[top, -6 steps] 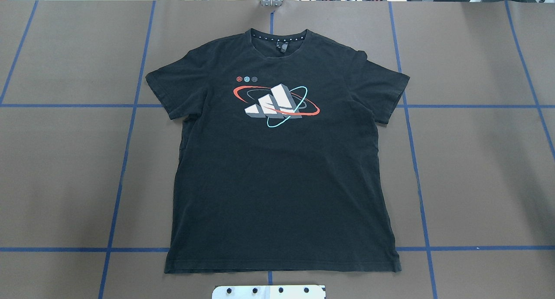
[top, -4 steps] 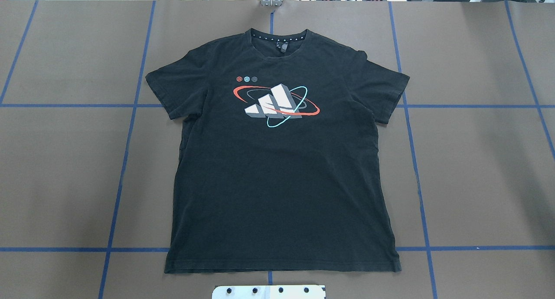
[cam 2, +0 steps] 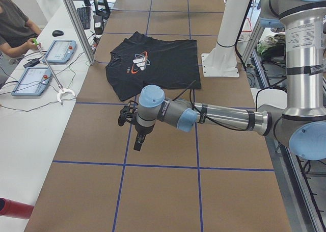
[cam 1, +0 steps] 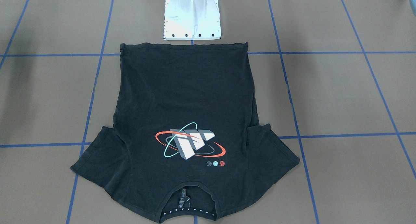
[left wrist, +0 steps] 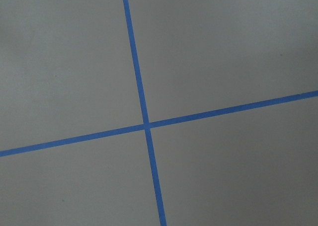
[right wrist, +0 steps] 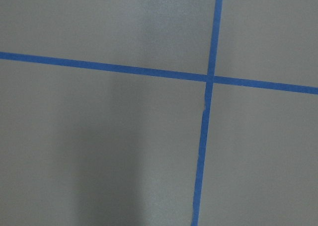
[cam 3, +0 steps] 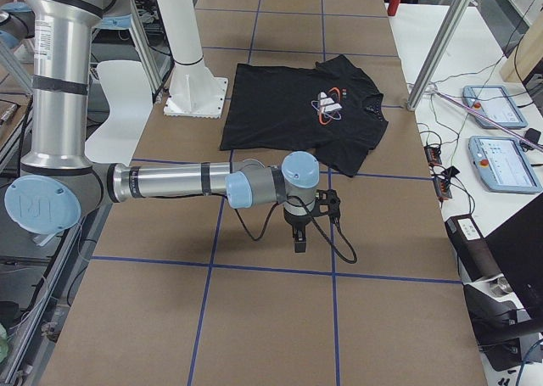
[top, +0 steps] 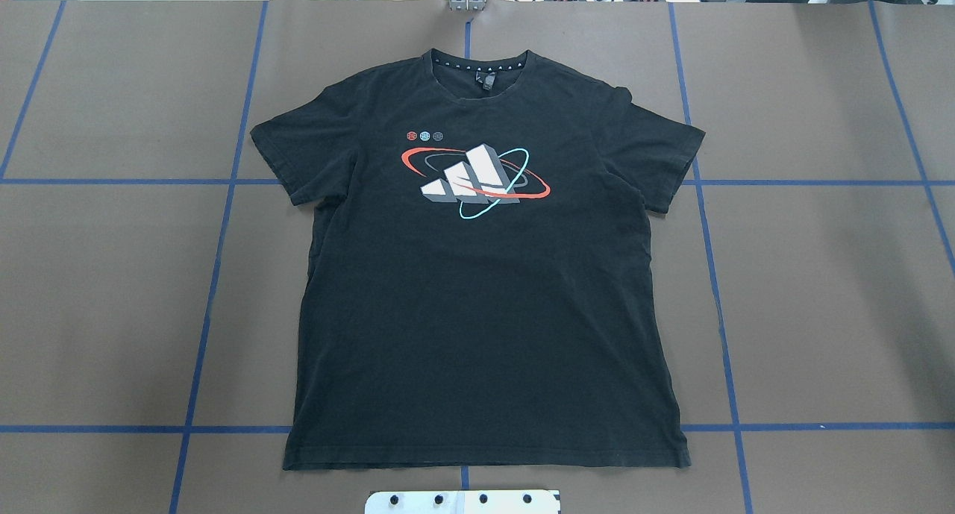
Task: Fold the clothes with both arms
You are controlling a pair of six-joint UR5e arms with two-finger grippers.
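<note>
You are looking at the left gripper [cam 2: 138, 141] hanging over the brown table [cam 2: 163, 196], lower centre, and the right gripper [cam 3: 299, 238] hanging likewise. Whether either is clenched or released cannot be told. The T-shirt [top: 477, 290] is lying flat mid-frame, logo up, across blue tape lines [top: 218, 260]. A person [cam 2: 12, 24] is sitting upper left.

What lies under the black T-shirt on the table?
The T-shirt lies flat on the brown table covering. Blue tape lines run in under its edges; their covered stretches, and anything else beneath, cannot be seen.
</note>
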